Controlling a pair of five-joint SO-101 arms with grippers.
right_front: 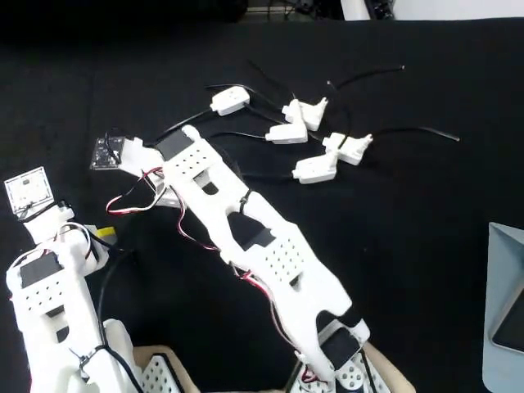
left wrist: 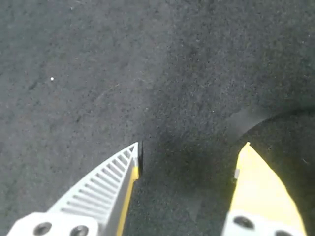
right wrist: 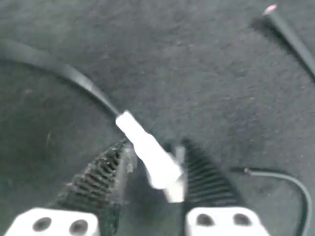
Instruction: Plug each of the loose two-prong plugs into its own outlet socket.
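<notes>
The right fingers (right wrist: 199, 169) are clamped on a white plug (right wrist: 147, 150). They grip its near end, and the rest pokes out past the tips at a slant. A black cord (right wrist: 64, 71) leaves the plug's far end and trails off ahead of the fingers over the black tabletop (right wrist: 197, 59). One loose cord end (right wrist: 269, 10) with a bare tip lies well ahead of these fingers. Another cord end (right wrist: 246, 171) lies just beside them, apart from the plug.

The left fingers (left wrist: 115, 172) are spread wide with nothing between them, only bare cloth beneath and ahead of the tips.

From above, the right arm (right_front: 270, 254) stretches long across the tabletop, its wrist end far out. The left arm (right_front: 45, 286) sits pulled back near its base. Its yellow finger (right_front: 102, 233) is well apart from everything white on the cloth.

Five white connectors lie loose just beyond the right arm's far end, each with a thin black cord. One (right_front: 229, 100) is nearest that end, and the other four are bunched a little farther on (right_front: 315, 169). From here I can't tell which are plugs and which are sockets, and none looks joined to another.
</notes>
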